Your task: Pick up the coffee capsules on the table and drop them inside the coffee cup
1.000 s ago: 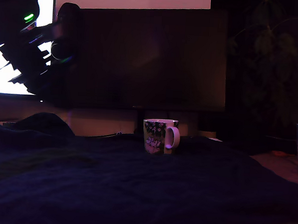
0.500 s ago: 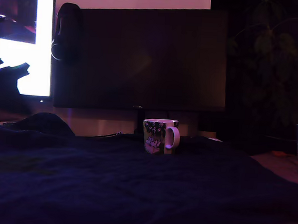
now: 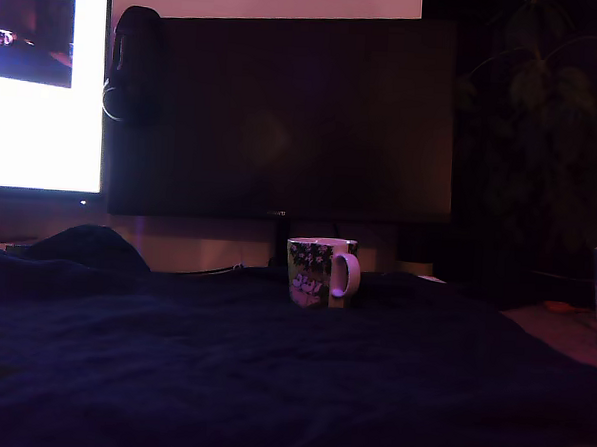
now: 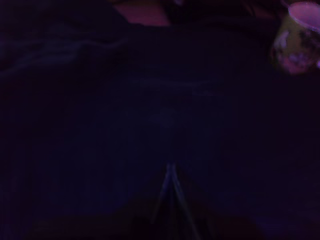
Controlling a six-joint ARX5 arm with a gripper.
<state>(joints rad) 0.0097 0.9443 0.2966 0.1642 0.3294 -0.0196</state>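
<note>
Capsules are nowhere to be seen in either view — the room is very dim, and the cloth-covered table (image 3: 271,372) shows only dark wrinkled fabric, so you cannot say where they lie. Judging by what such pods are, expect them light, thin-walled and easy to dent; take one across the tapered body just under the rim, with a gentle squeeze, since the smooth sides may slip. The cup (image 3: 321,272) stands upright near the middle of the table, handle toward the exterior view's right; it also shows at the edge of the wrist view (image 4: 296,37). Your gripper (image 4: 171,200) is barely visible — faint lines suggest fingers close together, but you cannot tell how far open it is, or whether it holds anything.
</note>
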